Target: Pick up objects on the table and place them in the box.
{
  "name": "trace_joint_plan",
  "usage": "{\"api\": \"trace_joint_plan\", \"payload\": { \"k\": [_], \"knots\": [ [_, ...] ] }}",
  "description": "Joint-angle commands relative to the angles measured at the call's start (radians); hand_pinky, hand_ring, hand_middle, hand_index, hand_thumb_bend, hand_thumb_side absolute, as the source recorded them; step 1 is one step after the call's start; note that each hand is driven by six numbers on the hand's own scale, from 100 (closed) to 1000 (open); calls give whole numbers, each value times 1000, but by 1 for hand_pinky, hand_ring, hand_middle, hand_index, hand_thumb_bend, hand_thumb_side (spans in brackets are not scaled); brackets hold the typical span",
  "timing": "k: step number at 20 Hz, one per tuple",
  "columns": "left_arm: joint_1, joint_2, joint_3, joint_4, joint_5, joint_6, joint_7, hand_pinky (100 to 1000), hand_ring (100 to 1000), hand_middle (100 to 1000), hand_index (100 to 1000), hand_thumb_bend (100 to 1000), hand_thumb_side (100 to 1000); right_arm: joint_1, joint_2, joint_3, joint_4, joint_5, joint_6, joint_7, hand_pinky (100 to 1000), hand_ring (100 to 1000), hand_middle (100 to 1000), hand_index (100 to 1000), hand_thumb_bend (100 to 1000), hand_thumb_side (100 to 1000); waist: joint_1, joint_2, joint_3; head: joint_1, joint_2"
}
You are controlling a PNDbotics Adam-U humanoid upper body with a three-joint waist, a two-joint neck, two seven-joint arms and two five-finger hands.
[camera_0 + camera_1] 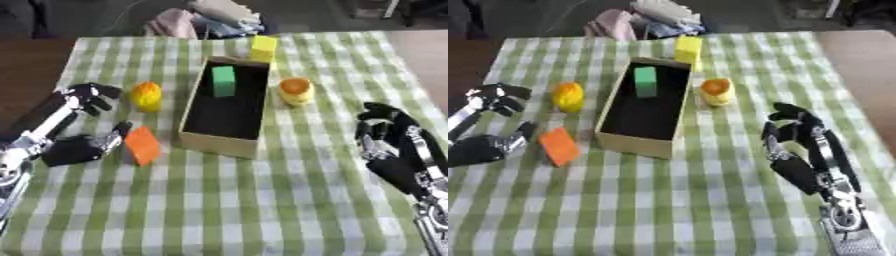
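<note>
The box [223,112], an open cardboard tray with a dark floor, lies lengthwise at the middle of the checked tablecloth [262,210]. Inside it, toward its far end, we see 1 green block [224,81], so we judge the task already begun. 4 objects remain outside. A yellow block [263,48] stands just beyond the far rim. A yellow-orange cup-like object [297,90] sits just beside the box's right wall. A rounded yellow-orange object [146,95] sits to the left of the box. An orange block [143,145] lies near the box's near-left corner.

The left hand [80,148] hovers over the cloth with its thumb near the orange block and its fingers spread, grasping nothing. We read this as the approach to the next pick, since this block lies closest to that hand. The right hand [794,132] hovers near the right edge, well apart from every object, its fingers bent inward and its palm empty. We take it to be idle. Clutter beyond the table plays no part.
</note>
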Motion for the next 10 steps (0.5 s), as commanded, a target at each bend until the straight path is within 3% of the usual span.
{"api": "trace_joint_plan", "payload": {
  "k": [1,4,10],
  "knots": [
    [-19,97,-26,-20,-30,25,-56,740,755,789,888,380,533,-5,-21,0,-14,0,-4,6,597,561,677,831,100,420,11,-27,-2,-3,5],
    [-34,128,-54,-20,-57,56,-96,743,758,792,888,407,491,-5,-23,0,-14,0,-3,6,597,561,677,831,100,415,12,-28,-5,-4,5],
    [-64,139,-100,-11,-90,100,-150,746,757,791,882,449,540,-6,-24,3,-14,0,-4,8,597,561,677,831,100,419,14,-27,-10,-3,5]
  ]
}}
